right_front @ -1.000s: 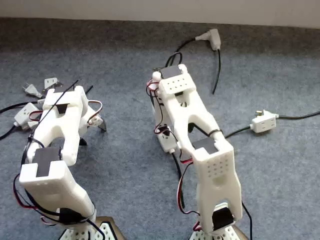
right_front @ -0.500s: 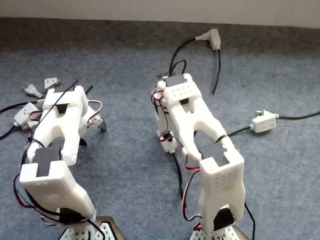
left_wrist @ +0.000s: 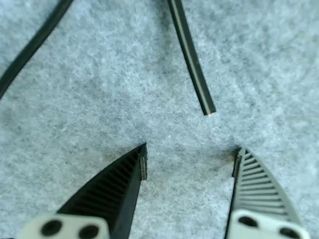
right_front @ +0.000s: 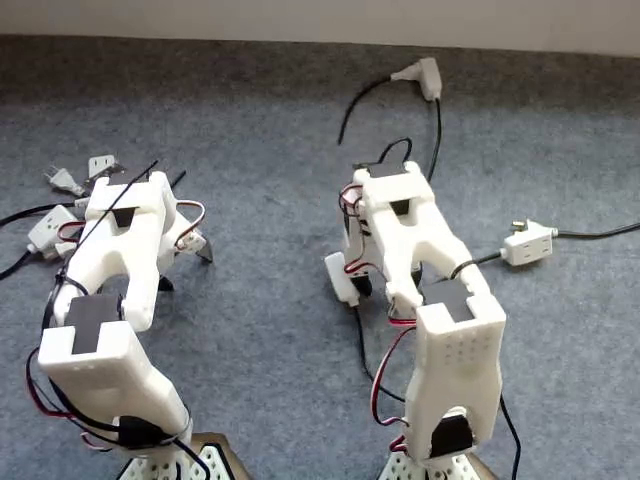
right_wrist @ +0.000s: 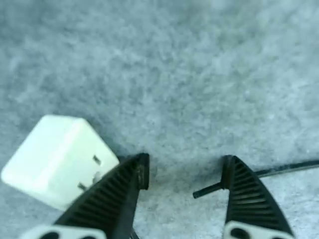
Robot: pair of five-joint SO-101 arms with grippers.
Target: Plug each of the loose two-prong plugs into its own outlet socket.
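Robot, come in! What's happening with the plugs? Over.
Left gripper open over carpet, cord end nearby. Right gripper open, white socket block by one finger. Black cord crowds the other finger.

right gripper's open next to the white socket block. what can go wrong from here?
1. The socket block sits outside the open right gripper, beside one finger. Closing now would likely shove it rather than grip it.
2. A black cable lies by the other finger and could get pinched or dragged.
3. The open left gripper has a cable end just ahead, which it may snag.
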